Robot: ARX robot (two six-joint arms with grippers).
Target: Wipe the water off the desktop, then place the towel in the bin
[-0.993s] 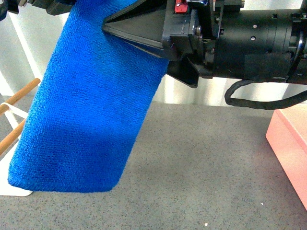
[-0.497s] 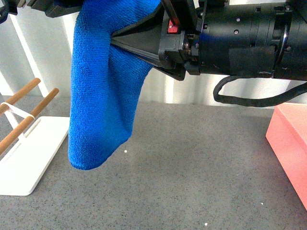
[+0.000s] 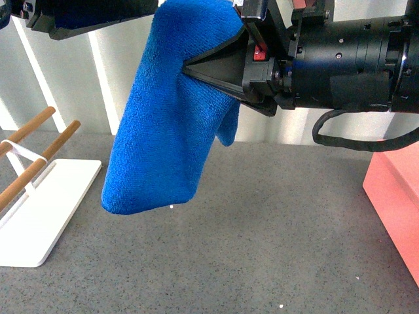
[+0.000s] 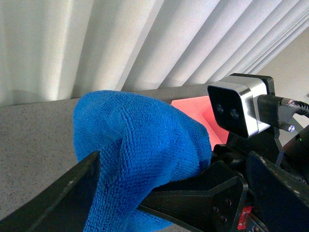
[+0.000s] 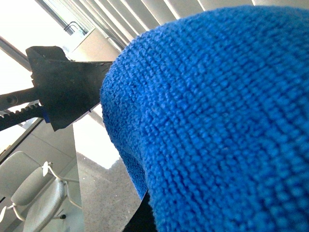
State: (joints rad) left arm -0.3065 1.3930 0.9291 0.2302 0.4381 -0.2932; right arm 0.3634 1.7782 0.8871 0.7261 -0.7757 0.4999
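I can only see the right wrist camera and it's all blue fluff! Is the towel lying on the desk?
Observer: No. In the front view the towel hangs from the right pincer, and its bottom end seems to be above the desktop.
Kid: Where's the bin? I can't see it.
Observer: The bin stands on the robot's right, cut off by the edge of the front view.

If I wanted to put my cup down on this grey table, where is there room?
The widest bare stretch of desktop lies between the white rack base on the left and the bin on the right, reaching the near edge. It is crowded above the left-centre, where the towel hangs from the right gripper.
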